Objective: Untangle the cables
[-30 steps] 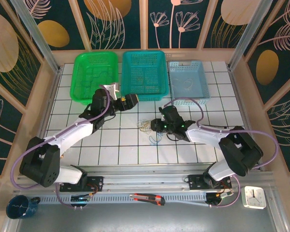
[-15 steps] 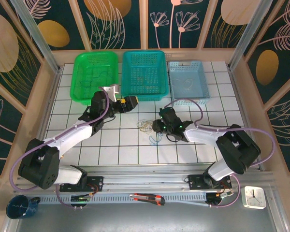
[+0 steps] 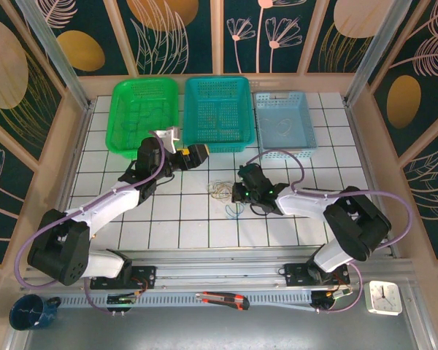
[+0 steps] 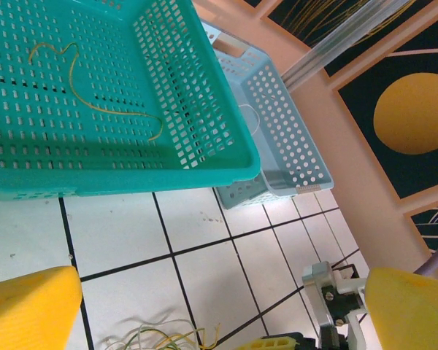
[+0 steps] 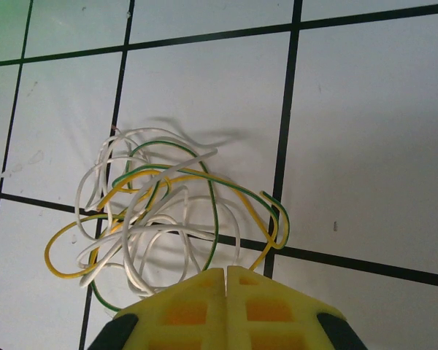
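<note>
Right wrist view tells you little is done: the cables (image 5: pixel 168 211) lie knotted, the right gripper (image 5: pixel 226 273) shut at their edge, hold unconfirmed; the left gripper (image 4: pixel 219 310) stands open, empty.

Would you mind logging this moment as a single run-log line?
right gripper: shut at edge of cables, grip unclear | left gripper: open, near teal basket | cables: clumped on tiles

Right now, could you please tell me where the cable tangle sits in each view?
Top external: the cable tangle lies mid-table, just left of the right gripper.
Left wrist: tangle at bottom edge, left of centre.
Right wrist: tangle centre-left, just above the shut yellow fingers.
Shared landmark: the white tiled table with black lines.
</note>
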### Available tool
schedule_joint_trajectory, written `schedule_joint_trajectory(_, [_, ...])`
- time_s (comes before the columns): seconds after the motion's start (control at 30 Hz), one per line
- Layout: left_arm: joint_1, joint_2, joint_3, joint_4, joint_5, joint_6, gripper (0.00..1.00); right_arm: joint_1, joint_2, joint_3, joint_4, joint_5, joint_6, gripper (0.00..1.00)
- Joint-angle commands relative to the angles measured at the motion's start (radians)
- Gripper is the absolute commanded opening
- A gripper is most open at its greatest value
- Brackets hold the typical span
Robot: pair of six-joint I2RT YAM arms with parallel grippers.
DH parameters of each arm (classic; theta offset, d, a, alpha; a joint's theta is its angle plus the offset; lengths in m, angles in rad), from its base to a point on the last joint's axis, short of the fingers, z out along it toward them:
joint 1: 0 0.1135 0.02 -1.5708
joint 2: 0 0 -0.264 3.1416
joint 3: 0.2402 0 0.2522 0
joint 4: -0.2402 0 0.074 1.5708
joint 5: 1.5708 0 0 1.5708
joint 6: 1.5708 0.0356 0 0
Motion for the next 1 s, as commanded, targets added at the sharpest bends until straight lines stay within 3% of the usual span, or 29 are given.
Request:
schedule_joint_trajectory(0.0, [0.007, -0.016, -0.011, 0.034, 0.009, -0.002, 0.99, 0.008, -0.077, 0.03, -0.02, 0.015, -0.009, 0.0])
schedule_joint_trajectory(0.43, [0.008, -0.02, -0.036, 0.015, 0.048, 0.066, 0.99, -0.005, -0.271, 0.148, -0.084, -0.141, -0.022, 0.0])
schedule_joint_trajectory(0.97, [0.007, 0.018, -0.101, 0.098, 0.15, 0.1, 0.99, -0.048, -0.366, 0.196, -0.06, -0.227, 0.01, 0.0])
